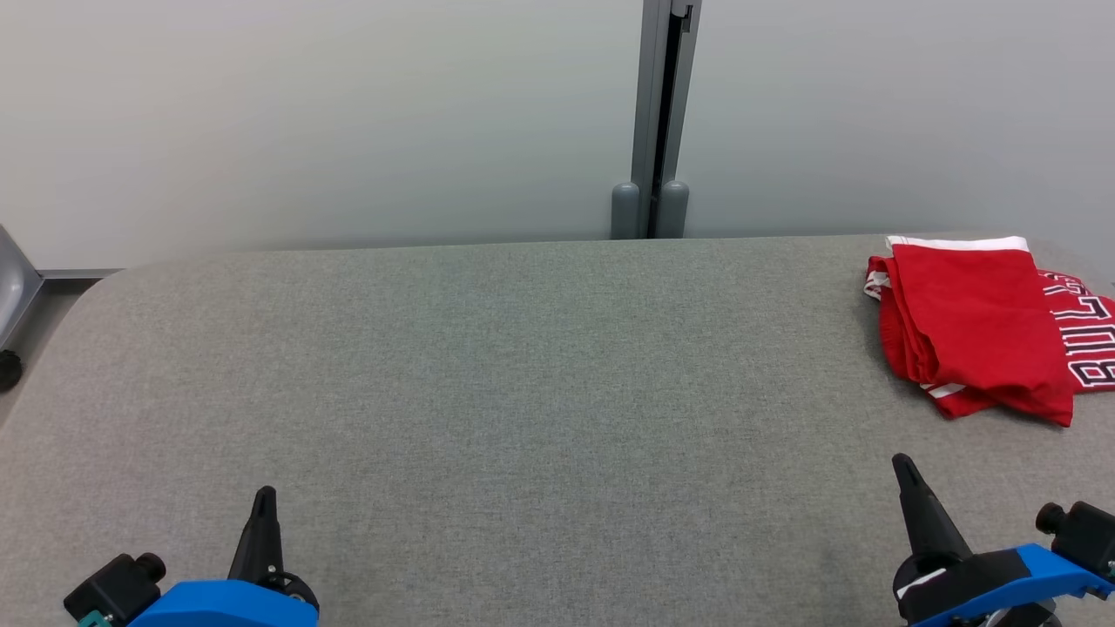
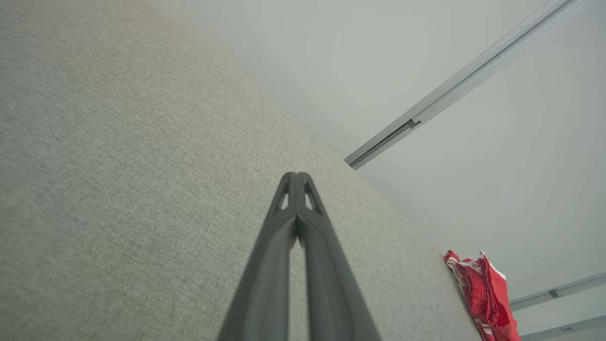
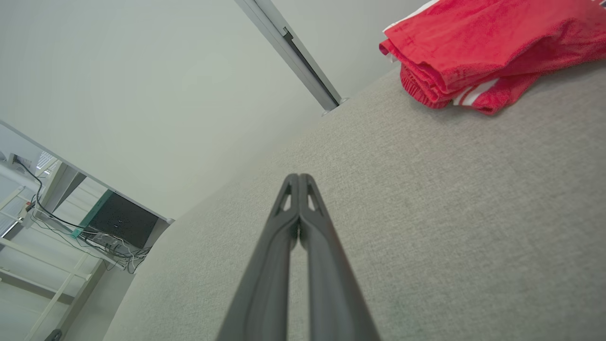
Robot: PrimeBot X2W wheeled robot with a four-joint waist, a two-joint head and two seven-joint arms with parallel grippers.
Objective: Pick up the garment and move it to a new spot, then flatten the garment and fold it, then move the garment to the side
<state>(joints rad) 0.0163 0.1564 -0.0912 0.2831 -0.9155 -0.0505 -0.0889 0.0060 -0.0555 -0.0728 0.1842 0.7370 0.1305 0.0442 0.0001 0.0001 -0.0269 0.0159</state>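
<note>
Head view: the garment point(image 1: 967, 322) looks folded, far right on the worktop point(image 1: 523, 392), so we shouldn't disturb it, both jaws pressed together.

The garment point(image 1: 967, 322) is soft cloth, the table point(image 1: 523, 366) matt fabric (coarse-woven).

Grey fabric table point(image 1: 523, 366) w/ pale wall point(image 1: 305, 113) behind; metal post point(image 1: 659, 113) at back edge.

Bright, soft, even light; shadows faint. The left claw point(image 2: 297, 176) and right claw point(image 3: 299, 176) go blurred near the lens; table point(image 2: 118, 166) weave beyond their tips is sharp.
</note>
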